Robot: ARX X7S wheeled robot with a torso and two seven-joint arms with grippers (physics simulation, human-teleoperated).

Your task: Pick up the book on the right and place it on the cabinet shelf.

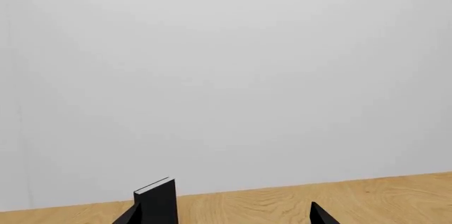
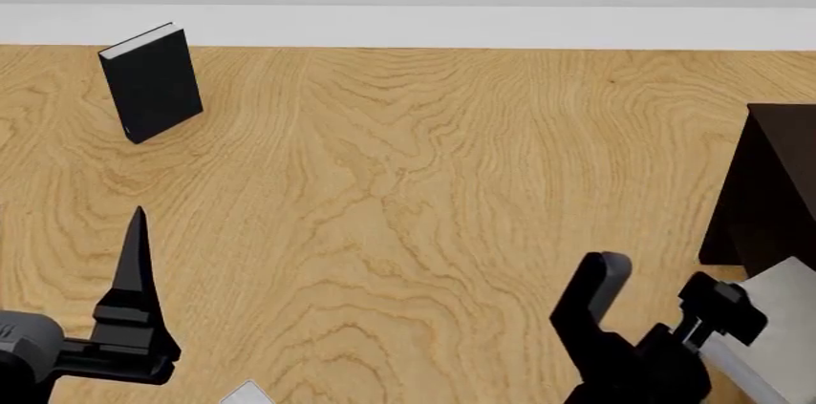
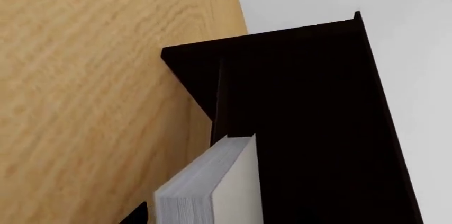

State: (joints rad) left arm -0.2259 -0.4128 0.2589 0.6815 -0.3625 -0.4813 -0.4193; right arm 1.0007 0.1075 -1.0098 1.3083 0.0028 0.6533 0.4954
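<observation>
My right gripper (image 2: 656, 313) is at the lower right of the head view, open around the light-grey book (image 3: 236, 192). The book's white page edges (image 3: 187, 197) show in the right wrist view, with one dark finger (image 3: 135, 216) beside them. The book shows in the head view (image 2: 790, 291) too. It is at the very dark cabinet (image 3: 310, 113), which stands at the right edge of the head view (image 2: 778, 184). The cabinet's shelf board can be made out in the right wrist view. My left gripper (image 1: 224, 220) is open and empty, low over the wooden surface.
A smaller black book (image 2: 153, 84) stands upright at the far left, also ahead of the left gripper (image 1: 159, 200). A pale grey corner (image 2: 246, 393) peeks in at the bottom edge of the head view. A white wall lies behind the wooden surface (image 2: 408, 184).
</observation>
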